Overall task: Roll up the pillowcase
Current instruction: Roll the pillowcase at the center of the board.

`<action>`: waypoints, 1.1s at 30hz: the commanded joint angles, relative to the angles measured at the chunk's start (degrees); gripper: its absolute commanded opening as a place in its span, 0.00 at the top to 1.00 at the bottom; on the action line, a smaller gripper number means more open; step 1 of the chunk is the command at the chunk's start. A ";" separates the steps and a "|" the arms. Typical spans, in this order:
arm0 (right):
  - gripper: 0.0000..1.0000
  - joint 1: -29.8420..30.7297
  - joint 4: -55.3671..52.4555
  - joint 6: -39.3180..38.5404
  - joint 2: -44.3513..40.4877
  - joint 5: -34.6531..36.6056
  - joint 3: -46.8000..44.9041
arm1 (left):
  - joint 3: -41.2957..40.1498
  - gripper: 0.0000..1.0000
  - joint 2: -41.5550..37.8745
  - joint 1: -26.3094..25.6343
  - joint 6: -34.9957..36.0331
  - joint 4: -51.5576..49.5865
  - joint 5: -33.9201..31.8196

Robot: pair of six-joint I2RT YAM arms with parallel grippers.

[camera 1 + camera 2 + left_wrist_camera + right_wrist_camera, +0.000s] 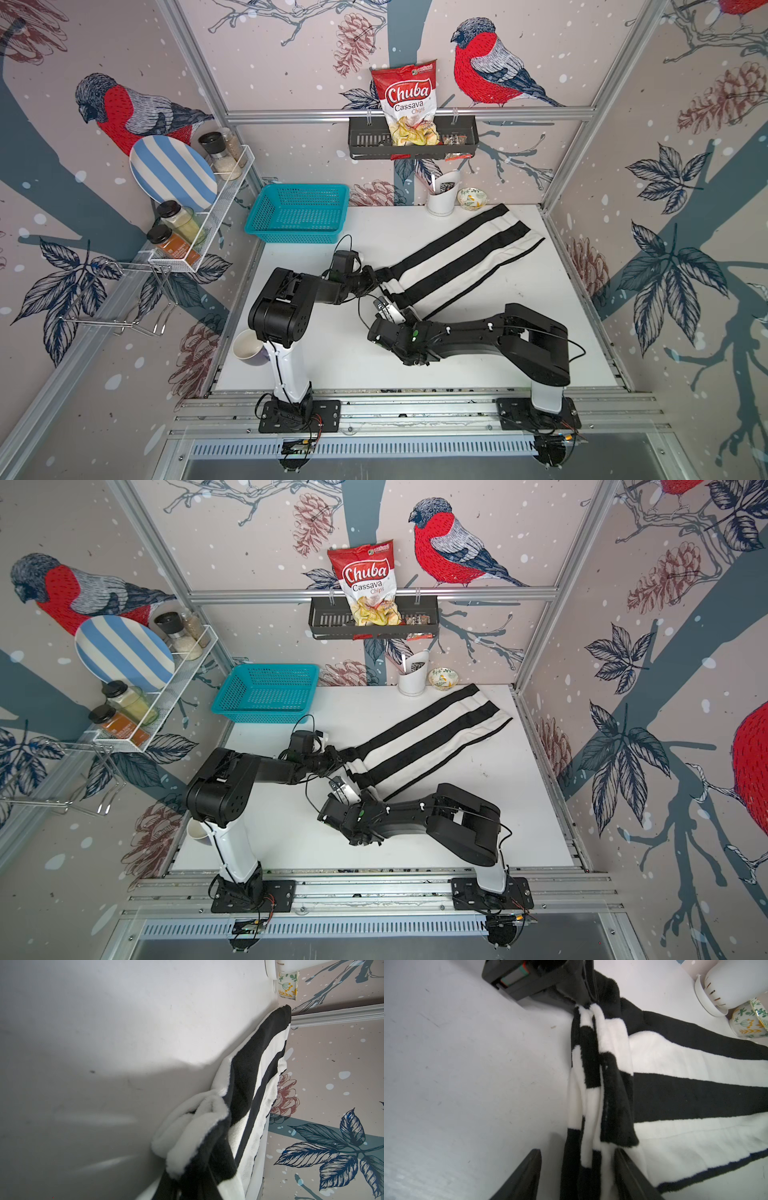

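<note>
We see the pillowcase (457, 257) spread flat on the white tabletop (332, 353). It runs slantwise from a far end level with the teal basket (297, 218), well apart from it, down to a bunched end just in front of the basket's near corner. In both top views its black and white stripes run the length of the cloth (424, 737).

At that bunched end the left fingers (579, 991) are closed tight on a gathered fold of the pillowcase, as the right wrist view shows; the left wrist view shows only the cloth crumpling toward the lens.

The right fingers (529, 1174) are a little farther from the basket. They stand apart, one on each side of the folded-over edge, and are not clamped on it.
</note>
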 commanded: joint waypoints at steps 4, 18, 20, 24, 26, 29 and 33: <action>0.42 -0.96 -0.57 -2.54 3.50 3.62 -0.79 | 0.52 0.86 0.24 -0.24 0.17 -0.15 0.24; 1.00 -2.86 2.86 -4.17 3.26 -3.26 -3.82 | 0.89 0.80 -1.87 0.06 0.61 -1.12 -0.42; 1.00 -2.82 3.90 -3.22 1.16 -7.24 -3.74 | 1.35 0.71 -3.50 0.66 1.50 -2.74 -0.87; 1.00 -3.51 7.00 -0.38 -2.51 -15.87 -3.56 | 3.13 0.34 -8.14 2.66 4.94 -9.82 -3.90; 1.00 -4.21 8.82 1.28 -3.91 -19.22 -4.06 | 3.89 0.27 -10.93 3.80 6.77 -13.77 -5.50; 1.00 -6.22 12.15 3.66 -6.51 -25.02 -6.06 | 5.12 0.07 -15.46 5.18 10.20 -19.37 -9.15; 1.00 -10.38 18.94 7.46 -10.83 -33.43 -11.69 | 5.28 0.03 -20.96 5.71 12.69 -24.24 -14.74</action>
